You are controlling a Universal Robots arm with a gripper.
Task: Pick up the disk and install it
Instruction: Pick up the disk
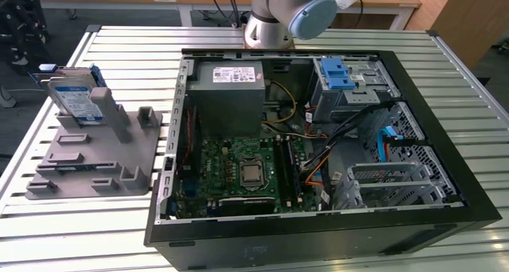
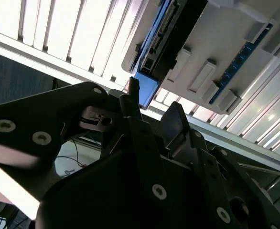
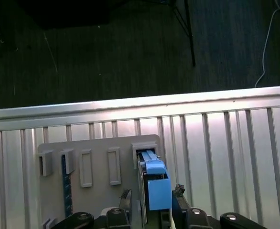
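Two fingers [image 2: 176,121] partly open, nothing held; blue top edge of the disk [image 3: 155,183] shows between them in first wrist view. Disk stands upright in grey holder [image 1: 80,164] on slatted table [image 1: 119,45], exterior view's left of open PC case [image 1: 318,242]

No legible print anywhere

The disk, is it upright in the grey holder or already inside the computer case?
Upright in the grey holder: the disk stands on edge in its slot, outside the computer case.
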